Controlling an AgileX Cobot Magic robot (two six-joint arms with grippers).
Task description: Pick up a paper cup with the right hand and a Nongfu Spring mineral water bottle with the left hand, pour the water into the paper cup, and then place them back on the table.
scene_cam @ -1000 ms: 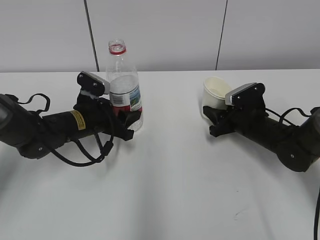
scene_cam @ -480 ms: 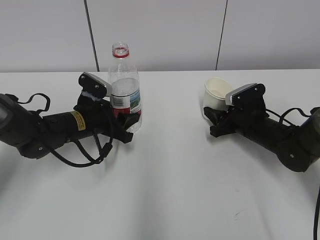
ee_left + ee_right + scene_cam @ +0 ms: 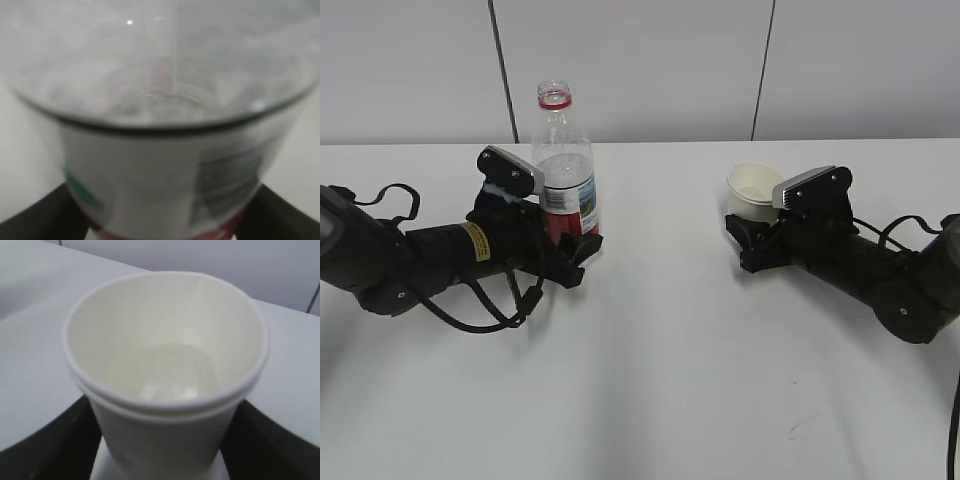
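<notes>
The Nongfu Spring mineral water bottle point(image 3: 565, 165) stands upright at the left of the table point(image 3: 650, 380), uncapped, red neck ring on top. My left gripper point(image 3: 572, 246) is opening around its lower part. In the left wrist view the bottle point(image 3: 160, 150) fills the frame, with the left gripper point(image 3: 162, 231) at both its sides. The paper cup point(image 3: 755, 190) stands upright at the right, held low by my right gripper point(image 3: 748, 232). In the right wrist view the cup point(image 3: 160, 440) holds a little water point(image 3: 165, 375), and the right gripper point(image 3: 162, 462) closes on its wall.
A grey panelled wall point(image 3: 640, 60) runs along the table's far edge. A small dark scuff mark point(image 3: 798, 428) lies on the tabletop at the front right. Both black arms lie low over the table, the left one with loose cables point(image 3: 480, 305).
The bottle has swung from a slight tilt to upright and come down a little. The cup has gone from tipped toward the bottle to upright and lower.
</notes>
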